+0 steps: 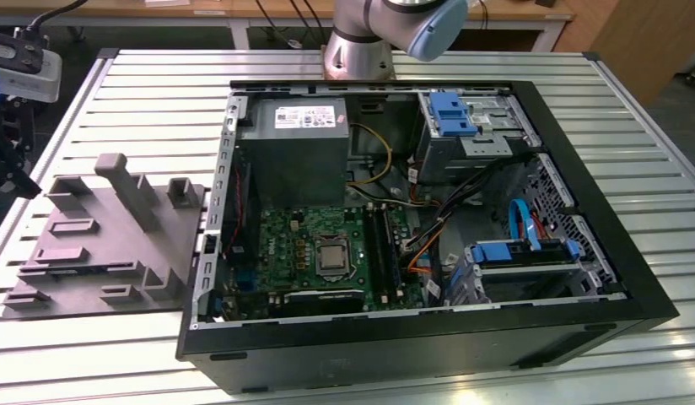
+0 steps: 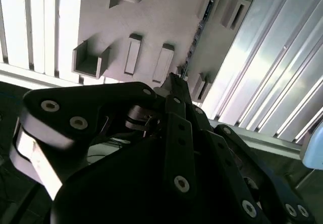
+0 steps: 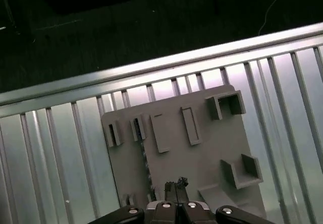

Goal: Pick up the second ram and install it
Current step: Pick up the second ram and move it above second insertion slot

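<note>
The second ram (image 1: pixel 87 269) stands on edge in a slot of the gray holder block (image 1: pixel 100 245), a thin black strip on the table at the exterior view's left. In both wrist views it shows edge-on as a dark line along its slot. My gripper (image 1: pixel 14 179) hangs above the table's edge, beyond the block at the exterior view's left. Its black fingertips (image 3: pixel 176 184) sit pressed together with nothing between them, and the gripper (image 2: pixel 175 80) is apart from the ram.
An open black computer case (image 1: pixel 438 337) lies on the slatted metal table (image 1: pixel 134 93), with the green motherboard (image 1: pixel 314 245) and its black socket strips (image 1: pixel 381 245) inside. The holder block (image 3: pixel 202 148) carries several raised posts and pockets. The arm's base (image 1: pixel 359 42) stands behind the case.
</note>
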